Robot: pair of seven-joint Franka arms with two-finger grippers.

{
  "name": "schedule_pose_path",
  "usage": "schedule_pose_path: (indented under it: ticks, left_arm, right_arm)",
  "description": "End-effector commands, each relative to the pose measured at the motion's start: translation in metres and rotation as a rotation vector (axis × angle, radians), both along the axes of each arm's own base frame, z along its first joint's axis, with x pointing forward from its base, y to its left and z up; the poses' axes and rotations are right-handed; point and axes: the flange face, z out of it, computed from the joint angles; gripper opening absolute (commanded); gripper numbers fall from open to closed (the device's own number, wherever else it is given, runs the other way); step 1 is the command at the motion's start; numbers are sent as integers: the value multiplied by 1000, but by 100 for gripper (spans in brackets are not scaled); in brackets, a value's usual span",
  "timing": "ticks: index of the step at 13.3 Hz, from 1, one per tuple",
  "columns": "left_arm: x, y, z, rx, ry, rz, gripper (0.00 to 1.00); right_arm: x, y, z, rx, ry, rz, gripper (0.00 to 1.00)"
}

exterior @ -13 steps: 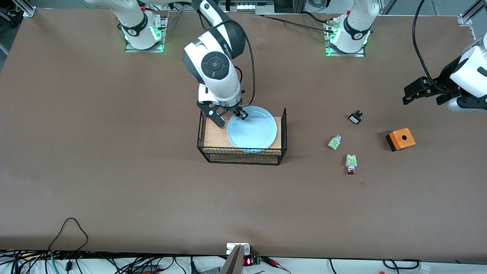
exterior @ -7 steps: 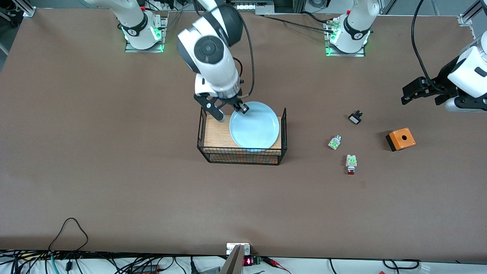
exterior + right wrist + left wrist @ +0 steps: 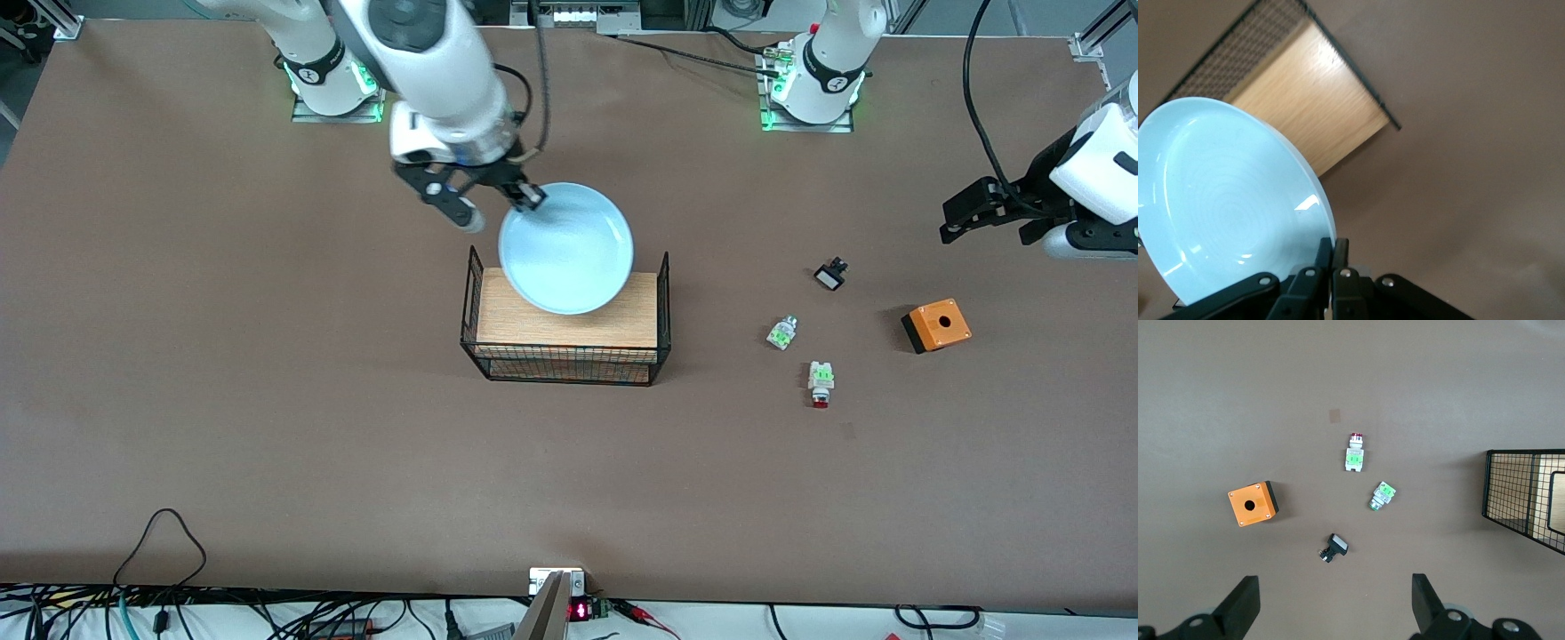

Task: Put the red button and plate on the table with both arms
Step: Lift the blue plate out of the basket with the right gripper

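My right gripper (image 3: 526, 197) is shut on the rim of the pale blue plate (image 3: 566, 248) and holds it in the air over the wire rack (image 3: 565, 327). In the right wrist view the plate (image 3: 1225, 200) hangs tilted from the gripper (image 3: 1333, 248) above the rack's wood top (image 3: 1311, 107). The red button (image 3: 820, 383) lies on the brown table (image 3: 267, 400) toward the left arm's end; it also shows in the left wrist view (image 3: 1354, 451). My left gripper (image 3: 965, 218) is open and empty in the air above the table, beside the orange box (image 3: 936, 325).
A green-marked piece without red (image 3: 782, 332) and a small black-and-white piece (image 3: 830, 275) lie near the red button. The orange box with a hole (image 3: 1252, 504) sits closest to the left arm's end. Cables run along the table's front edge.
My right gripper has lifted the plate off the rack's wood top and carried it up and toward the right arm's base. The left arm has barely moved.
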Motion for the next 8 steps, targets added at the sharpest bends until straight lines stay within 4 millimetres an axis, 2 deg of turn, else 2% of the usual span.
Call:
schedule_pose_path:
  ticks: [1, 2, 3, 6, 8]
  left_arm:
    - [-1, -7, 7, 22, 3, 3, 100]
    - [-1, -15, 7, 23, 3, -6, 100]
    - [-1, -10, 7, 24, 5, 9, 100]
    - [-3, -12, 7, 25, 15, 12, 100]
    - [-4, -12, 7, 26, 20, 19, 100]
  right_arm:
    - [35, -87, 22, 26, 17, 76, 0]
    - [50, -125, 26, 26, 22, 122, 0]
    - [65, -170, 30, 35, 20, 173, 0]
    - [91, -280, 26, 59, 27, 327, 0]
    - [95, -324, 9, 63, 41, 412, 0]
